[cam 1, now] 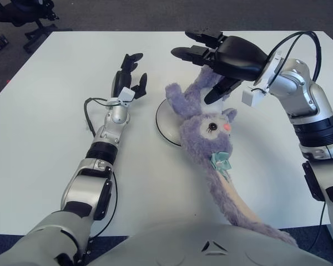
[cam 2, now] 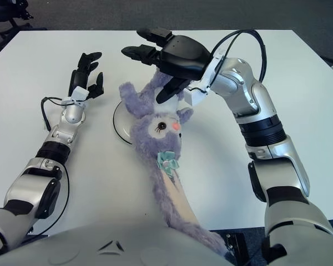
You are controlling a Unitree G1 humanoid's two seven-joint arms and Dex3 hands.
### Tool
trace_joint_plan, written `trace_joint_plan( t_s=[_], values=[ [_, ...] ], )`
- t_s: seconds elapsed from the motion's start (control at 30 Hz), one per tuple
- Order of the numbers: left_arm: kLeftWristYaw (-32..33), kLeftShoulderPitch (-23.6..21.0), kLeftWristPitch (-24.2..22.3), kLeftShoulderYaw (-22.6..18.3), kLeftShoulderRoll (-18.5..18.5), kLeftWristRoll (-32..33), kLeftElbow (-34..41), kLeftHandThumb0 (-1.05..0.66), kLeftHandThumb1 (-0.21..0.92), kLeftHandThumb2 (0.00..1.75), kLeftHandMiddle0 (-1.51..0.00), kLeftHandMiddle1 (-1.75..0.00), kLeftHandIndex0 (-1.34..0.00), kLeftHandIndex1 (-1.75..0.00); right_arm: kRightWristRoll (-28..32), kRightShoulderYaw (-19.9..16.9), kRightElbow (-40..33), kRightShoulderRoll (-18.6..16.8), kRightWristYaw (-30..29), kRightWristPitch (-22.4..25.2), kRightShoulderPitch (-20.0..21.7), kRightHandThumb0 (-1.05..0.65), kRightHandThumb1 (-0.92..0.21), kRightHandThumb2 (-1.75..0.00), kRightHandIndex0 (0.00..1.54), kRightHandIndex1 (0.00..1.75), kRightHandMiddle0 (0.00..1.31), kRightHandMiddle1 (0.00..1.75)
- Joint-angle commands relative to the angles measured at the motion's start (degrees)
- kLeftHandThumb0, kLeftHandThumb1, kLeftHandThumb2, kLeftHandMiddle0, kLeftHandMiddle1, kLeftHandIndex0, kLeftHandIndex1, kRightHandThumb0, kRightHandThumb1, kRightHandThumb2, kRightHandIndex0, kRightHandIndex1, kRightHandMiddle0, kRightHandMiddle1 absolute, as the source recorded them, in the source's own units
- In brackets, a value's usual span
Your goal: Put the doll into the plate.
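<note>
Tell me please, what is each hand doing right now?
Left hand: open, idle left of the plate.
Right hand: open above the doll, holding nothing.

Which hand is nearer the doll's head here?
Right. The right hand hovers open just above the doll, over the plate. The left hand shows off to the plate's left, apart from it.
</note>
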State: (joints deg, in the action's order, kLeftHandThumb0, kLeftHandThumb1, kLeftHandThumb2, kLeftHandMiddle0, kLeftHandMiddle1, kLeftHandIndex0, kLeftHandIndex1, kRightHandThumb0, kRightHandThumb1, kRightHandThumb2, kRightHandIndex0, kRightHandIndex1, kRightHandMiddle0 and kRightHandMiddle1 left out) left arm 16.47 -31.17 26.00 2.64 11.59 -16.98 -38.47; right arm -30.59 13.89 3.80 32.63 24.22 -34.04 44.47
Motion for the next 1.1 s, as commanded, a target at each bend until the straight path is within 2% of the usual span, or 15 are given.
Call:
trace_joint_plan(
  t_s=[0.0, 0.13, 0.3, 0.43, 0.8, 0.93, 1.07],
  values=[
    [-0.8, 0.5, 0.0, 0.3, 0.2, 0.1, 0.4, -0.59, 0.92, 0.81, -0.46, -0.31, -0.23, -0.66, -1.3, -2.8, 2.1, 0.3, -3.7, 1.5, 2.8, -0.55, -0.92, -0.28, 0.03, 0.01, 0.15, 0.02],
    [-1.0, 0.6, 0.1, 0.1, 0.2, 0.1, 0.4, -0.58, 0.92, 0.8, -0.47, -0.31, -0.23, -0.66, -1.5, -3.5, 2.2, 0.7, -4.2, 3.8, 3.2, -0.52, -0.92, -0.31, 0.06, 0.02, 0.17, 0.02],
    [-1.1, 0.6, 0.1, 0.1, 0.2, 0.1, 0.4, -0.58, 0.92, 0.8, -0.47, -0.31, -0.23, -0.66, -1.6, -3.4, 2.0, 0.8, -4.4, 4.5, 3.2, -0.51, -0.92, -0.32, 0.07, 0.02, 0.17, 0.03],
    [-1.3, 0.6, 0.2, 0.0, 0.2, 0.3, 0.3, -0.58, 0.92, 0.8, -0.47, -0.31, -0.24, -0.66, -3.4, -5.6, 3.0, 2.7, -6.8, 6.7, 3.3, -0.51, -0.92, -0.33, 0.09, 0.02, 0.18, 0.03],
    [-1.6, 0.8, 0.1, 0.0, 0.2, 0.5, 0.6, -0.57, 0.92, 0.8, -0.48, -0.3, -0.24, -0.66, -3.6, -5.6, 3.7, 4.2, -8.1, 6.9, 3.2, -0.55, -0.92, -0.31, 0.11, 0.02, 0.2, 0.03],
    [-1.6, 0.6, -0.1, 0.0, 0.3, 0.4, 0.6, -0.57, 0.92, 0.8, -0.48, -0.3, -0.24, -0.67, 5.6, -5.7, 3.1, 8.8, 3.8, 6.9, 2.6, -0.59, -0.92, -0.21, 0.14, 0.01, 0.2, 0.03],
    [-1.6, 0.6, -0.2, 0.0, 0.2, 0.4, 0.6, -0.57, 0.92, 0.8, -0.48, -0.3, -0.24, -0.67, 10.2, -5.8, 2.7, 10.2, 9.3, 7.6, 2.9, -0.61, -0.92, -0.15, 0.15, 0.01, 0.21, 0.02]
  ],
)
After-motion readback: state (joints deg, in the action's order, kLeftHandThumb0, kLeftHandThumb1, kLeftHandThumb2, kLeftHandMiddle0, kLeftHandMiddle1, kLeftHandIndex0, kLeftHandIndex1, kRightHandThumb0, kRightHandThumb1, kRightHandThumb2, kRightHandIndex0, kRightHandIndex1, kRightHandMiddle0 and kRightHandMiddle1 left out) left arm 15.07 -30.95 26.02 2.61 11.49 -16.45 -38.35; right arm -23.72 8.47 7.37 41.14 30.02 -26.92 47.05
